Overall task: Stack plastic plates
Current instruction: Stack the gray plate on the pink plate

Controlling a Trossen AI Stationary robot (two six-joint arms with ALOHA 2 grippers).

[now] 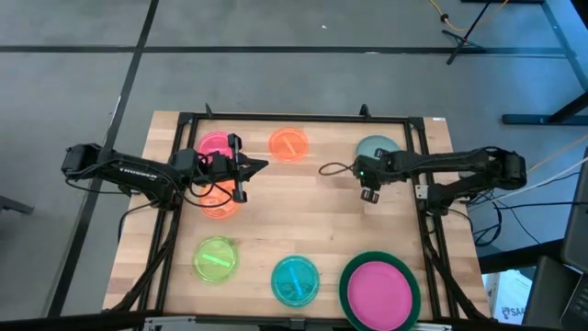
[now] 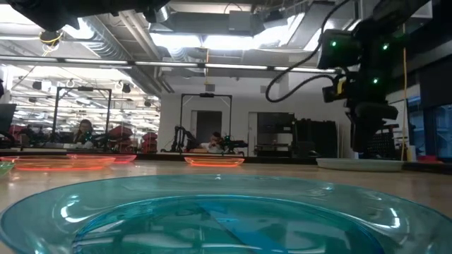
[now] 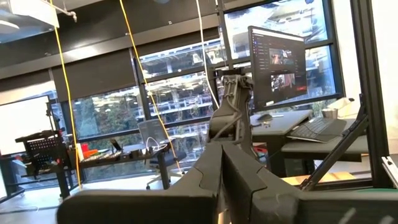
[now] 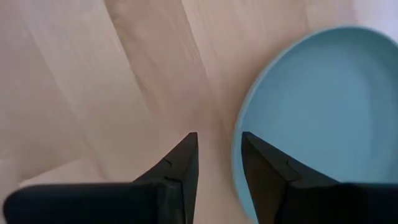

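Partly, grey-blue plate (image 1: 375,147) under right pincer (image 1: 369,195), far edge cropped

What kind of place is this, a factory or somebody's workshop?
Most likely a robotics lab in an office-like building. Beyond the wooden table stand more metal test frames, people sit at workstations, and a desk with a monitor stands by large windows.

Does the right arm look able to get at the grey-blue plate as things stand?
Probably yes. The right hand hangs just over the grey-blue plate, fingers slightly parted beside its rim, with bare table around and nothing lying on the plate.
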